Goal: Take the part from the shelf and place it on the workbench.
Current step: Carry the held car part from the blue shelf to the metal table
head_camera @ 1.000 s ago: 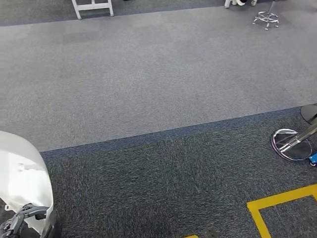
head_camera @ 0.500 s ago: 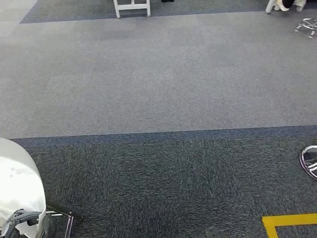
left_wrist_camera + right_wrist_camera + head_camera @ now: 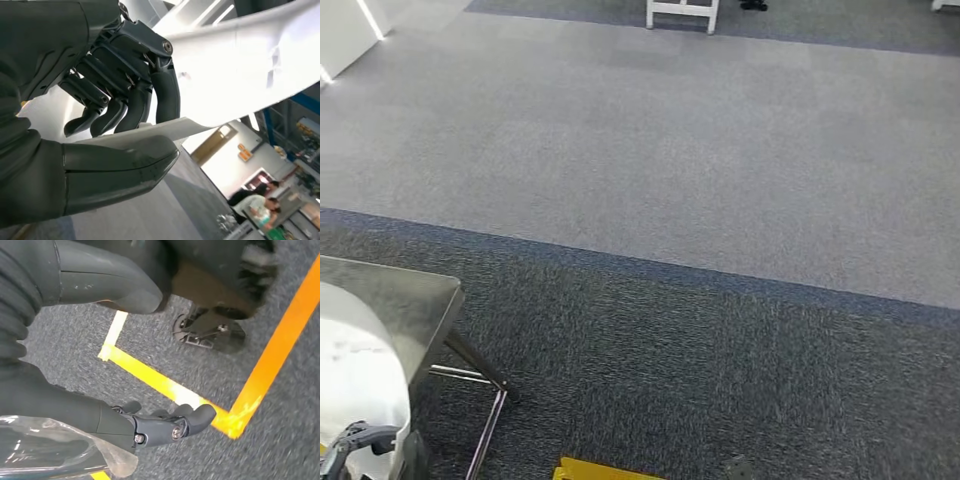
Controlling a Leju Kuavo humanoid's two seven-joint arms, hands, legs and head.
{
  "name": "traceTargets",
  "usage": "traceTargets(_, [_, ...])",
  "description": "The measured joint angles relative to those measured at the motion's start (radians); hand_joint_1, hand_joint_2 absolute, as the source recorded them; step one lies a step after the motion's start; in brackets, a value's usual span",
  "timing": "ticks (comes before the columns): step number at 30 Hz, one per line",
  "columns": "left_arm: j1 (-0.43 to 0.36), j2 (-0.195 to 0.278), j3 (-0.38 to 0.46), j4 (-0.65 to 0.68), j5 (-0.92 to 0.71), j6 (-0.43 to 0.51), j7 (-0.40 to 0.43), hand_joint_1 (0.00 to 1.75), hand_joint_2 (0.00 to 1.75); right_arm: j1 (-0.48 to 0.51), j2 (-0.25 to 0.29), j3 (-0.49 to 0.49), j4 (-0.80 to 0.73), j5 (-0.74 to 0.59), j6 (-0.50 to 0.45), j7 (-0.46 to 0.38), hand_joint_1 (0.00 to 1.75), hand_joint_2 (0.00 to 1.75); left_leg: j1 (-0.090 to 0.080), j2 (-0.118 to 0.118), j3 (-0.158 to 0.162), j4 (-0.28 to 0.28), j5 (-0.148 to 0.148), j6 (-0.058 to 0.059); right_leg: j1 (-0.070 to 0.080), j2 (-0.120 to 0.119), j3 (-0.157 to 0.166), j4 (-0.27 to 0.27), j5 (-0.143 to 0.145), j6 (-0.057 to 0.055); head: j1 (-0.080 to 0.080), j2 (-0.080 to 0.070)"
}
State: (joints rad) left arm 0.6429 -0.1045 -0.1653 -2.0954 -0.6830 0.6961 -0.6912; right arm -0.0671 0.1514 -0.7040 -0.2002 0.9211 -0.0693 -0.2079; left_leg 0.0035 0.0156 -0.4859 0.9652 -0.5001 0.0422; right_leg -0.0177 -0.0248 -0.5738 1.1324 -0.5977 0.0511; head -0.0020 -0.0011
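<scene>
A white curved part [image 3: 356,368] sits at the lower left of the head view, and my left hand [image 3: 349,442] grips it at its lower edge. In the left wrist view the dark fingers [image 3: 124,95] wrap over the white part [image 3: 241,65] while the thumb [image 3: 113,170] presses its thin edge from the other side. A corner of the metal workbench [image 3: 407,300] stands just beyond the part, on thin legs. My right hand [image 3: 124,422] hangs over the carpet, holding nothing, fingers stretched out and apart from the thumb.
Grey carpet in light and dark bands spreads ahead. Yellow floor tape [image 3: 598,470] lies near my feet, and yellow tape [image 3: 162,382] runs under the right hand. White frame legs [image 3: 681,12] stand far off. Two people [image 3: 264,205] are in the distance.
The camera has turned left, so the whole floor has slid to the right. The workbench corner has come into view at the lower left. The part stays in my left hand.
</scene>
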Motion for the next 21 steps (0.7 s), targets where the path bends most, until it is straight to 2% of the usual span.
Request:
traceTargets(1, [-0.001,0.000,0.001,0.000,-0.002,0.000,0.000,1.75,1.75,0.002,0.000,0.000,0.000,0.000,0.000,0.000,0.00,1.75,-0.002,-0.013,-0.004,0.001,0.002,0.003,0.000,0.015,-0.035,0.071,-0.026,0.000,0.002,0.000])
traceTargets(2, [-0.001,0.000,0.002,0.000,-0.004,-0.001,0.000,1.75,1.75,0.005,0.000,0.000,0.000,-0.001,0.000,0.000,0.00,1.75,-0.005,-0.027,-0.006,0.001,0.004,0.005,0.000,0.021,-0.062,0.123,-0.037,0.000,0.002,0.000])
traceTargets(3, [-0.001,0.000,0.003,0.000,-0.007,-0.001,0.000,1.75,1.75,0.007,0.000,0.000,0.000,-0.001,0.000,-0.001,0.00,1.75,-0.007,-0.041,-0.007,0.002,0.005,0.005,0.001,0.024,-0.073,0.138,-0.028,-0.002,0.002,0.000])
traceTargets(4, [-0.002,0.000,0.003,0.000,-0.009,-0.001,0.000,1.75,1.75,0.008,0.000,0.000,0.000,-0.002,0.000,-0.001,0.00,1.75,-0.009,-0.055,-0.006,0.003,0.005,0.005,0.001,0.026,-0.064,0.112,0.001,-0.005,0.002,0.000])
traceTargets(5, [-0.002,0.000,0.003,0.000,-0.012,0.000,0.000,1.75,1.75,0.008,0.000,0.000,0.000,-0.002,0.000,0.000,0.00,1.75,-0.010,-0.069,-0.005,0.004,0.005,0.004,0.002,0.035,-0.039,0.049,0.043,-0.009,0.002,0.000])
traceTargets(6, [-0.003,0.000,0.004,0.000,-0.015,0.000,0.000,1.75,1.75,0.008,-0.001,0.000,0.000,-0.003,0.000,0.000,0.00,1.75,-0.010,-0.081,-0.005,0.006,0.004,0.003,0.002,0.057,-0.008,-0.022,0.077,-0.015,0.001,0.000])
traceTargets(7, [-0.005,0.000,0.004,0.000,-0.018,0.001,0.001,1.75,1.75,0.009,-0.001,0.000,0.000,-0.003,0.000,0.002,0.00,1.75,-0.011,-0.092,-0.007,0.010,0.003,0.000,0.001,0.080,0.021,-0.086,0.099,-0.019,0.001,0.000])
traceTargets(8, [-0.007,0.001,0.004,0.000,-0.021,0.002,0.002,1.75,1.75,0.008,-0.002,0.000,0.000,-0.004,0.000,0.005,0.00,1.75,-0.010,-0.102,-0.012,0.013,0.003,-0.005,0.001,0.097,0.041,-0.128,0.107,-0.022,0.001,0.000])
traceTargets(9, [-0.009,0.001,0.003,0.000,-0.023,0.003,0.003,1.75,1.75,0.008,-0.002,0.000,0.000,-0.004,-0.001,0.010,0.00,1.75,-0.009,-0.112,-0.019,0.015,0.004,-0.011,0.002,0.106,0.051,-0.146,0.103,-0.024,0.002,0.000])
traceTargets(11, [-0.012,0.003,0.003,0.000,-0.027,0.004,0.007,1.75,1.75,0.007,-0.002,0.000,0.000,-0.005,-0.001,0.021,0.00,1.75,-0.005,-0.128,-0.030,0.019,0.006,-0.024,0.002,0.087,0.058,-0.157,0.101,-0.027,0.002,0.000])
traceTargets(12, [-0.013,0.004,0.002,0.000,-0.028,0.004,0.009,1.75,1.75,0.007,-0.001,-0.001,0.000,-0.005,-0.002,0.025,0.00,1.75,-0.005,-0.119,-0.034,0.027,0.001,-0.029,0.001,0.076,0.059,-0.160,0.104,-0.030,0.001,0.000])
traceTargets(13, [-0.016,0.006,0.001,0.000,-0.029,0.004,0.012,1.75,1.75,0.008,-0.001,-0.001,0.000,-0.005,-0.002,0.027,0.00,1.75,-0.005,-0.099,-0.045,0.049,-0.014,-0.034,-0.001,0.063,0.061,-0.164,0.105,-0.035,-0.002,0.000])
traceTargets(15, [-0.025,0.011,-0.002,0.001,-0.031,0.004,0.018,1.75,1.75,0.010,0.000,-0.001,0.000,-0.007,-0.002,0.029,0.00,1.75,-0.004,-0.049,-0.097,0.158,-0.074,-0.045,-0.001,0.034,0.063,-0.168,0.104,-0.042,-0.006,0.000])
traceTargets(16, [-0.029,0.013,-0.003,0.001,-0.031,0.004,0.021,1.75,1.75,0.012,-0.001,-0.002,0.000,-0.008,-0.002,0.030,0.00,1.75,-0.001,-0.036,-0.132,0.230,-0.105,-0.051,0.000,0.018,0.063,-0.168,0.103,-0.045,-0.008,0.000])
traceTargets(17, [-0.030,0.015,-0.005,0.001,-0.032,0.004,0.023,1.75,1.75,0.013,-0.001,-0.002,0.000,-0.009,-0.002,0.030,0.00,1.75,0.002,-0.032,-0.162,0.288,-0.124,-0.055,0.000,0.002,0.063,-0.167,0.101,-0.045,-0.008,0.000])
traceTargets(18, [-0.031,0.017,-0.005,0.001,-0.032,0.004,0.024,1.75,1.75,0.014,-0.001,-0.002,0.000,-0.009,-0.002,0.030,0.00,1.75,0.004,-0.030,-0.176,0.314,-0.123,-0.058,0.000,-0.013,0.063,-0.167,0.100,-0.045,-0.008,0.000])
traceTargets(19, [-0.031,0.019,-0.007,0.002,-0.032,0.004,0.025,1.75,1.75,0.014,-0.001,-0.002,0.000,-0.009,-0.002,0.030,0.00,1.75,0.006,-0.027,-0.170,0.300,-0.103,-0.060,0.001,-0.026,0.065,-0.167,0.099,-0.044,-0.008,0.000])
traceTargets(20, [-0.032,0.021,-0.009,0.002,-0.031,0.004,0.026,1.75,1.75,0.013,-0.001,-0.002,0.000,-0.009,-0.002,0.030,0.00,1.75,0.007,-0.020,-0.145,0.248,-0.068,-0.060,0.000,-0.038,0.067,-0.166,0.097,-0.043,-0.008,0.000])
traceTargets(21, [-0.033,0.023,-0.012,0.002,-0.031,0.004,0.027,1.75,1.75,0.013,-0.001,-0.002,0.000,-0.009,-0.002,0.029,0.00,1.75,0.007,0.002,-0.109,0.174,-0.031,-0.058,0.001,-0.049,0.071,-0.166,0.096,-0.040,-0.008,0.000])
